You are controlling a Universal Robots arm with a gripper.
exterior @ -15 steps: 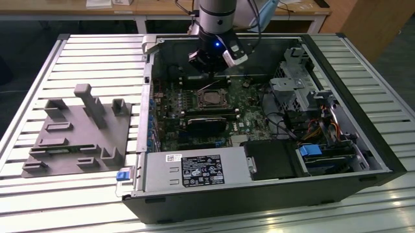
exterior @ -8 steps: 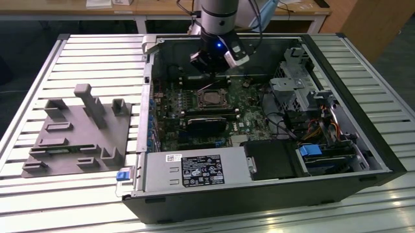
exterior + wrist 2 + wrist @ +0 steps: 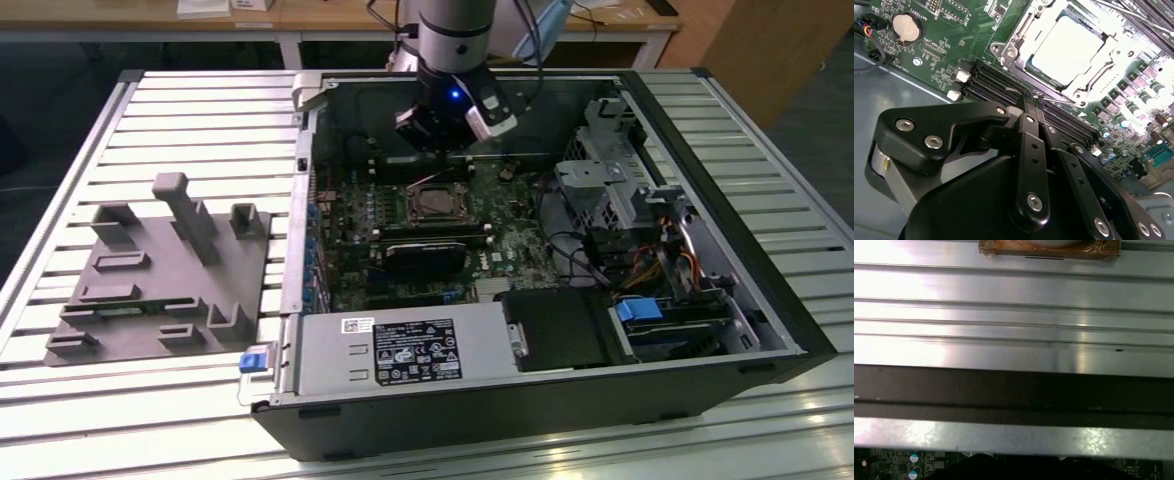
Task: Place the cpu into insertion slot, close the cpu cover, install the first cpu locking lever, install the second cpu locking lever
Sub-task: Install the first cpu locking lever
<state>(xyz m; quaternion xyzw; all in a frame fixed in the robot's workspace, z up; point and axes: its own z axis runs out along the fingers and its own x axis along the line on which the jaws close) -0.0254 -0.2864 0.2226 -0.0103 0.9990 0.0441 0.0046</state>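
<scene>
In the second wrist view the cpu [image 3: 1066, 47] lies in the insertion slot [image 3: 1029, 67] on the green board, its silvery top brightly lit. The cpu cover [image 3: 1114, 47] lies flat around the chip's edges. Thin metal levers [image 3: 1021, 22] run along the socket's sides; I cannot tell whether they are latched. My gripper [image 3: 1029, 102] hovers beside the socket over the memory slots, its black fingers [image 3: 1026, 145] together with nothing between them. In the exterior view my gripper [image 3: 447, 135] hangs inside the open computer case, just behind the socket [image 3: 434, 203].
The computer case [image 3: 694, 110] lies open on a slatted metal table [image 3: 174, 110]. A grey moulded fixture [image 3: 160, 270] stands at the exterior view's left. A drive cage [image 3: 607, 180], cables [image 3: 627, 265] and the power supply [image 3: 400, 350] crowd the board's surroundings.
</scene>
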